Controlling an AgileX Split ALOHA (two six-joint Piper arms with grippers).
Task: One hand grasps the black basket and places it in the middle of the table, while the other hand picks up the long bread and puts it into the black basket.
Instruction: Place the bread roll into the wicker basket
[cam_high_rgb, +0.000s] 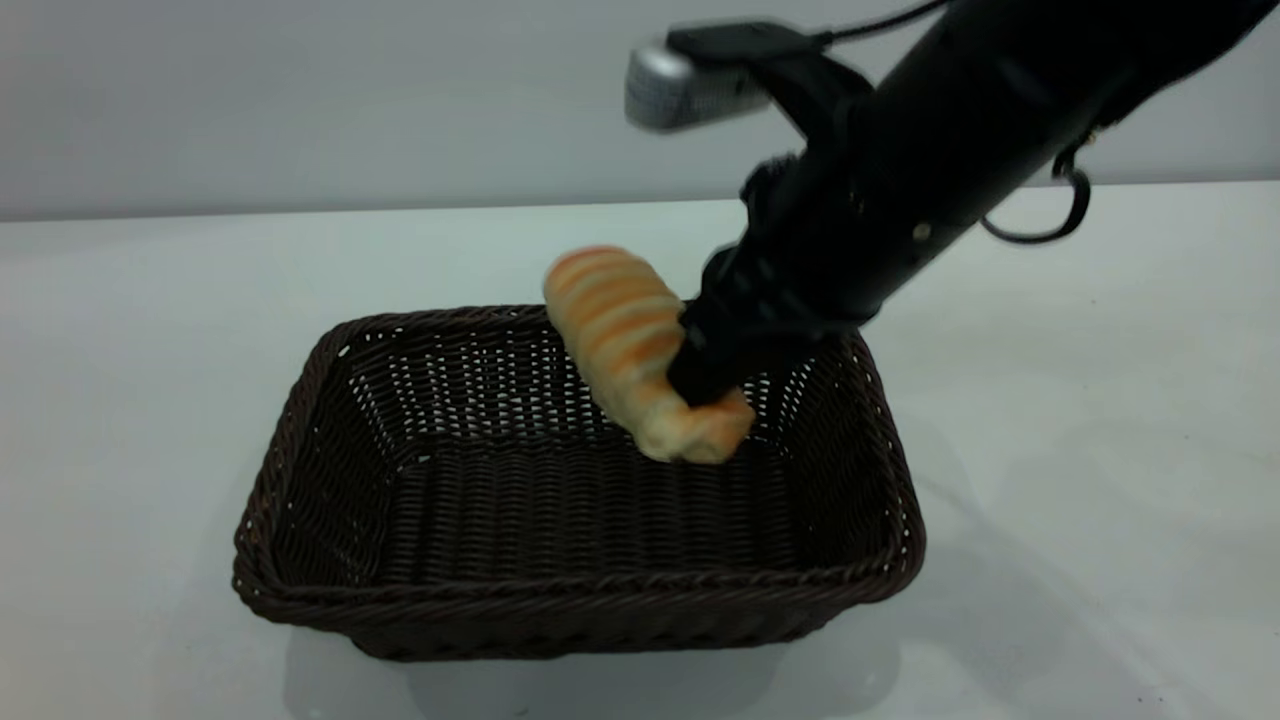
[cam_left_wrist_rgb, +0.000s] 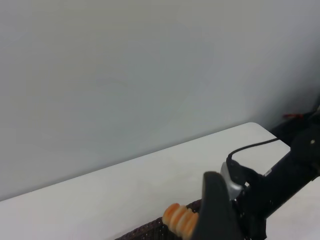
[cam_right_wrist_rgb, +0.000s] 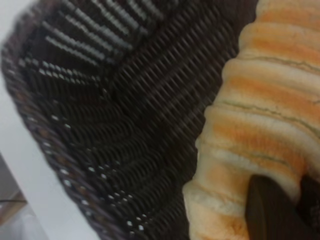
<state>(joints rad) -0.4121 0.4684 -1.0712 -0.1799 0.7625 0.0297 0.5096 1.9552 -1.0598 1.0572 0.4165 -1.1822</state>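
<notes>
You cannot see the black right gripper's (cam_high_rgb: 712, 375) fingertips behind the striped golden-orange long bread roll (cam_high_rgb: 636, 346); the dark woven wicker basket (cam_left_wrist_rgb: 150, 231) is cut off by the left wrist view's edge.

The basket (cam_high_rgb: 560, 560) is woven wicker-like strand, dark brown-black with a faint sheen, rough and ribbed, its rim braided and its sloping sides openwork. The bread (cam_high_rgb: 640, 350) has a matt, ridged crust, golden-orange with pale cream bands, soft-looking where the right gripper (cam_high_rgb: 705, 375) presses it. That gripper looks like matt black plastic, with a dull silver-grey part above it. The counter (cam_high_rgb: 1100, 450) is smooth, plain white and slightly satiny.
</notes>
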